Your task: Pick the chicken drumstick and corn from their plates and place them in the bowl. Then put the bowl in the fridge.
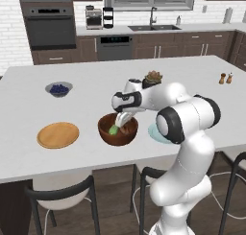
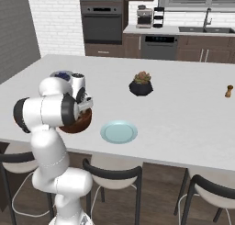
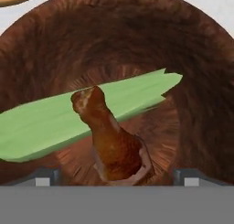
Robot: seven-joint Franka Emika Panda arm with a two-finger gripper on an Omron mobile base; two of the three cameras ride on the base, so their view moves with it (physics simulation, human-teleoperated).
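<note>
The dark wooden bowl (image 1: pixel 118 131) stands near the island's front edge. Inside it the green-husked corn (image 3: pixel 55 122) lies across the bottom, and the reddish-brown chicken drumstick (image 3: pixel 114 143) rests on top of it. My gripper (image 1: pixel 120 120) reaches down into the bowl, open. In the hand view its fingertips (image 3: pixel 43 177) stand wide apart on either side of the drumstick's thick end, not touching it. The tan wooden plate (image 1: pixel 58 135) lies bare to the bowl's left. The pale blue-green plate (image 2: pixel 119 132) lies bare to its right. The fridge is out of view.
A small grey bowl of blueberries (image 1: pixel 59 88) sits farther back on the left. A potted plant (image 1: pixel 153 78) stands behind the arm, and two shakers (image 1: pixel 225 78) sit at the far right. Dark stools (image 1: pixel 62 193) stand under the island's front edge.
</note>
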